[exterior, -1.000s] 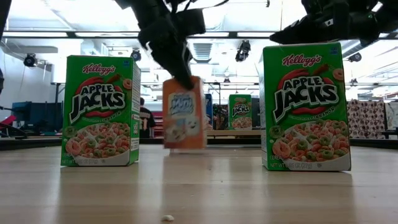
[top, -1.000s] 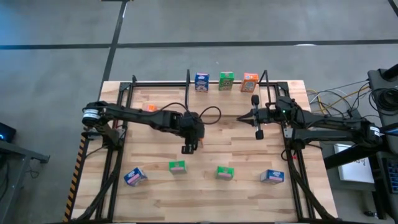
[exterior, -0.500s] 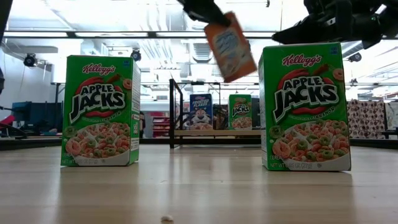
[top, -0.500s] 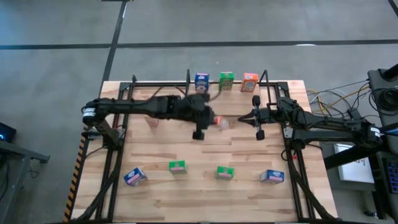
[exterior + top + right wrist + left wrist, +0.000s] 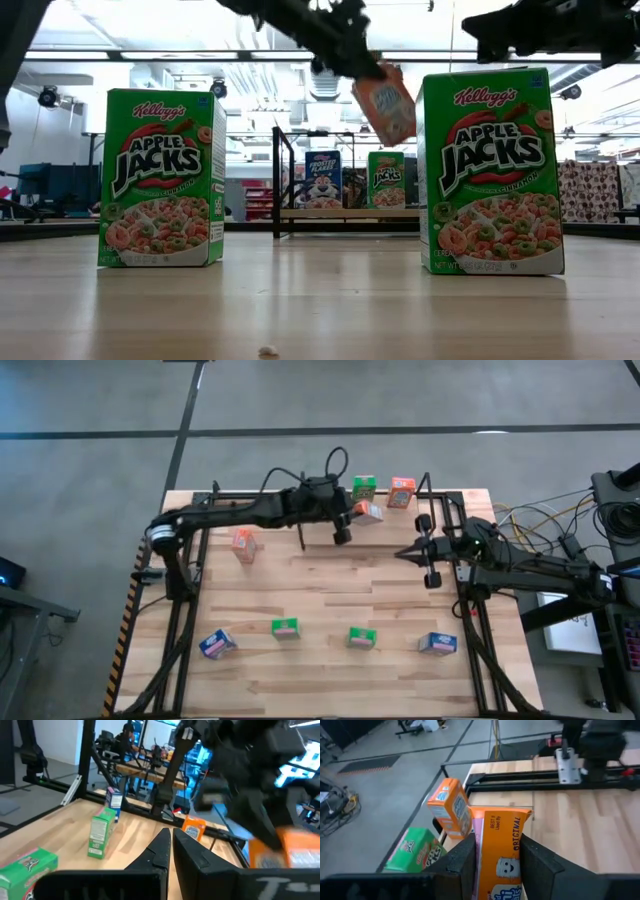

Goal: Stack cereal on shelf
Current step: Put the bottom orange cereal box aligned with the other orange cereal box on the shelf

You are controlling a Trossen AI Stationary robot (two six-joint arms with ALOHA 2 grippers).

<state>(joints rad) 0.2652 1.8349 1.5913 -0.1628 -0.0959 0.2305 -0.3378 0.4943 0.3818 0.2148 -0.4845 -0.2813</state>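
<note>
My left gripper (image 5: 355, 512) hovers just in front of the shelf (image 5: 330, 212) at the table's far edge, shut on an orange cereal box (image 5: 369, 510). A green box (image 5: 363, 487) and an orange box (image 5: 401, 492) stand on the shelf board. In the low view a blue box (image 5: 322, 180) stands there too; my arm hides it from above. Another orange box (image 5: 243, 543) stands on the table at the left. My right gripper (image 5: 402, 553) is shut and holds nothing, at the right of the table, short of the shelf. My left gripper pinches the orange box (image 5: 497, 852) between its two fingers (image 5: 462, 862), one on each of two opposite sides. The fingers come from the table's left, slanting down onto the box's upper end (image 5: 372, 78). The box is lifted clear and hangs tilted below them.
Two blue boxes (image 5: 217, 644) (image 5: 437, 644) and two green ones (image 5: 285, 627) (image 5: 361, 638) stand in a row near the table's near edge. Black side frames (image 5: 185, 610) run along the left and right edges. Bare wood lies in the middle.
My left gripper has carried the orange box from the table's middle up and toward the far edge, to the front of the shelf. The box, first hanging close above the table, is now high and tilted. My right gripper has drawn back a little toward the right edge.
</note>
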